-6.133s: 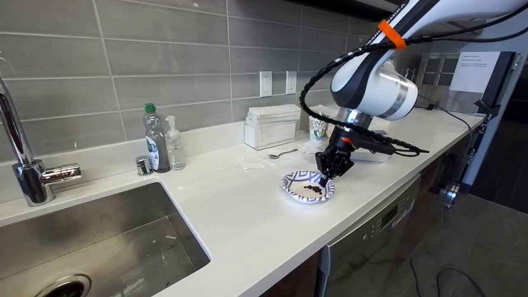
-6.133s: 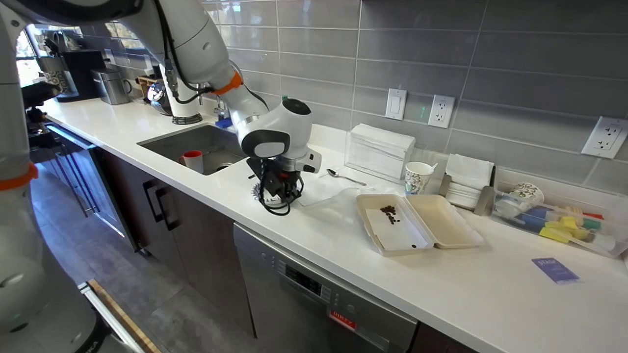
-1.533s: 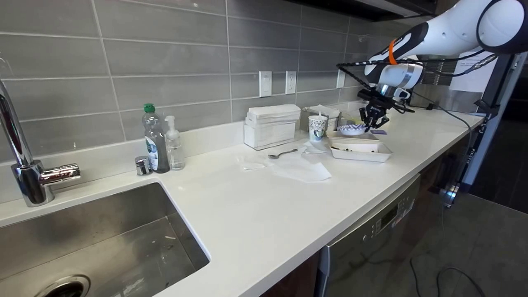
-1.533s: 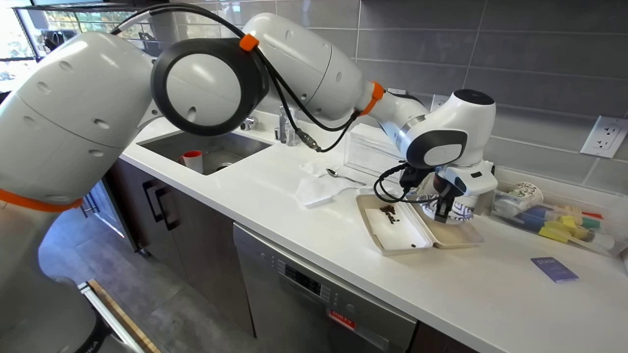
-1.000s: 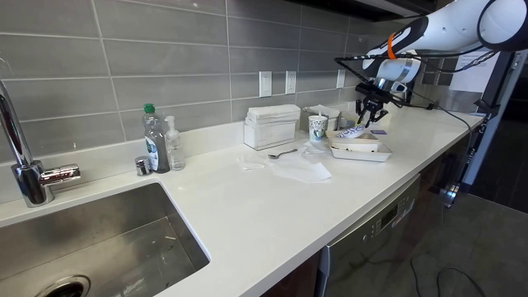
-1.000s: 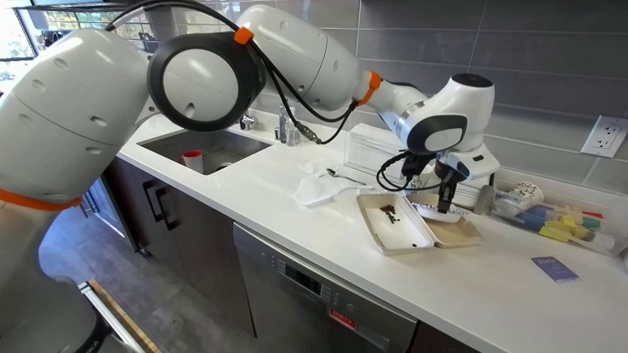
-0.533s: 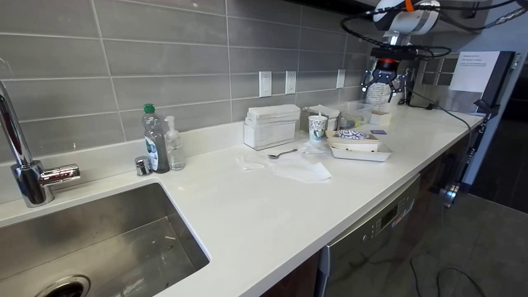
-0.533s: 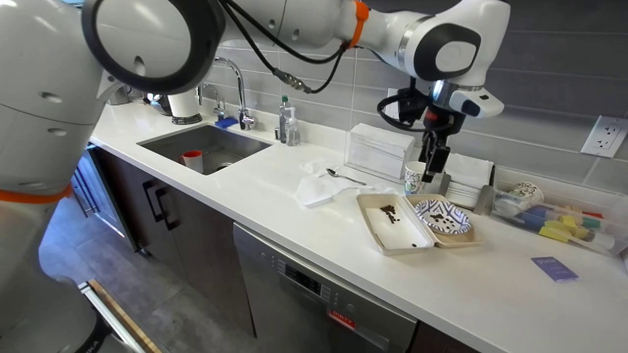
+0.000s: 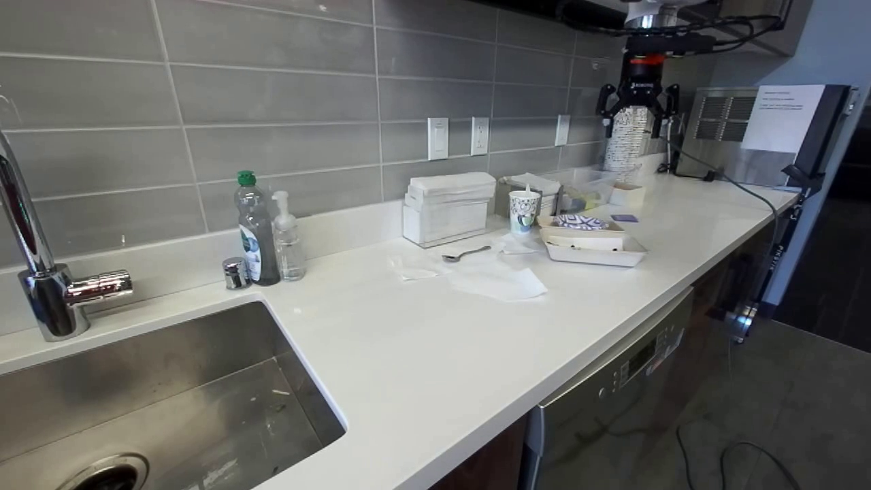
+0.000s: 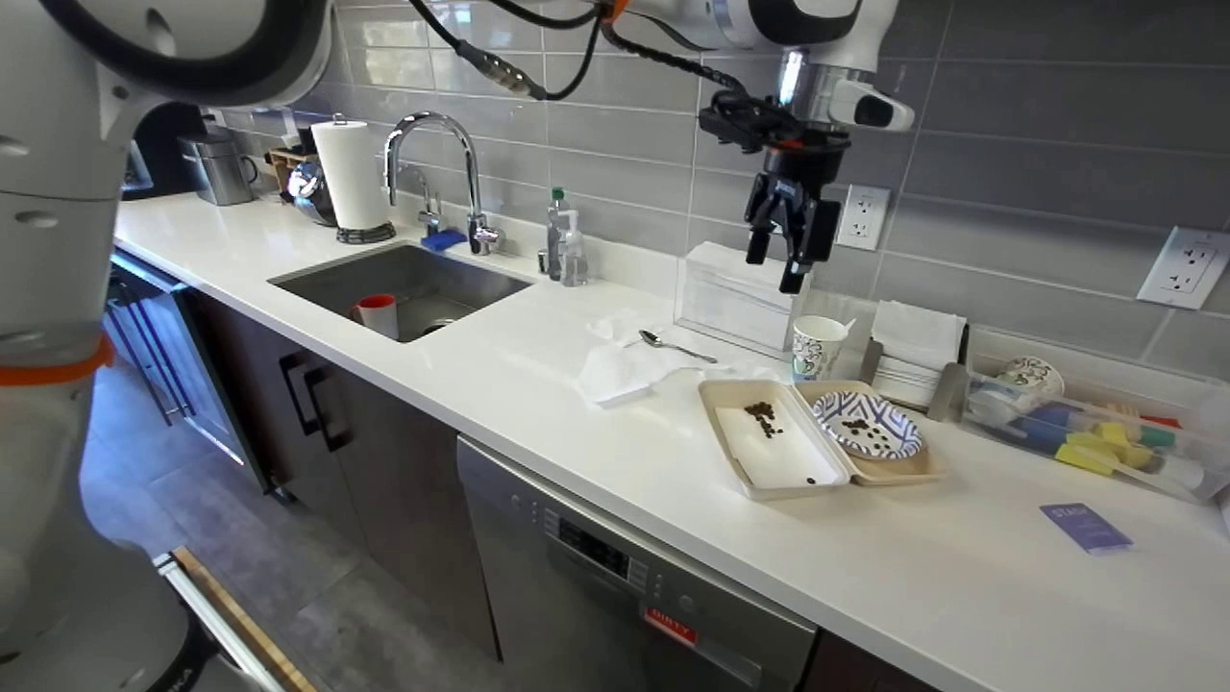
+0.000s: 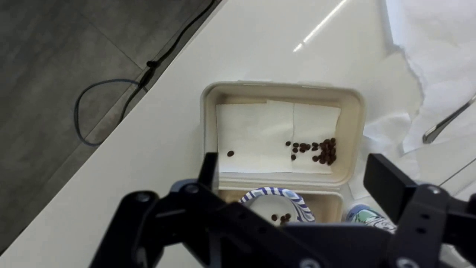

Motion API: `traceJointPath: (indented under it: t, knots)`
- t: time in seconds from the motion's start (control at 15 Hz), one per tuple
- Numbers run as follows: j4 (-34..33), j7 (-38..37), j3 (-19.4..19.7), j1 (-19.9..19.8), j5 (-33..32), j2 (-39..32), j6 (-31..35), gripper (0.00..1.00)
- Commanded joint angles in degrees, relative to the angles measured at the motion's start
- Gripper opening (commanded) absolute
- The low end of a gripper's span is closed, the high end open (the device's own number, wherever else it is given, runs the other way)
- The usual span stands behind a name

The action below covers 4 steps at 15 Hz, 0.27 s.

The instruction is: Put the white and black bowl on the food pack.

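The white and black bowl (image 10: 900, 429), white with a blue-patterned rim and several dark beans inside, rests on the lid half of the opened food pack (image 10: 788, 493). Both also show in an exterior view, bowl (image 9: 580, 222) on pack (image 9: 592, 257). The pack's other half holds white paper and more beans. My gripper (image 10: 774, 270) hangs well above the counter, jaws wide apart and nothing between them. From the wrist, the bowl (image 11: 266, 204) lies below, partly hidden by the gripper's linkage; the pack (image 11: 351, 130) shows between and beyond the fingertips.
A paper cup (image 10: 815, 348) and a napkin holder (image 10: 735, 303) stand along the wall behind the pack. A metal spoon (image 10: 677, 346) lies by crumpled napkins (image 10: 620, 375). A clear bin (image 10: 1187, 490) and a purple card (image 10: 1086, 529) are farther along. The sink (image 9: 299, 371) is at the opposite end.
The bowl was carried from the bare counter onto the pack's lid and let go; it settled flat. My gripper opened, rose and drew away from it toward the sink side.
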<state>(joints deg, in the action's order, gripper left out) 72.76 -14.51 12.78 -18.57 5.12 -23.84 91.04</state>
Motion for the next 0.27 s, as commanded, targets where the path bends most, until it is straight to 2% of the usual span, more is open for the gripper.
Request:
traceJointPath:
  t: [0.0, 0.2]
  knots:
    - [1.0, 0.5, -0.2, 1.1, -1.2, 1.2, 0.0, 1.00]
    - [3.0, 1.0, -0.3, 2.5, -2.4, 3.1, 0.0, 1.00]
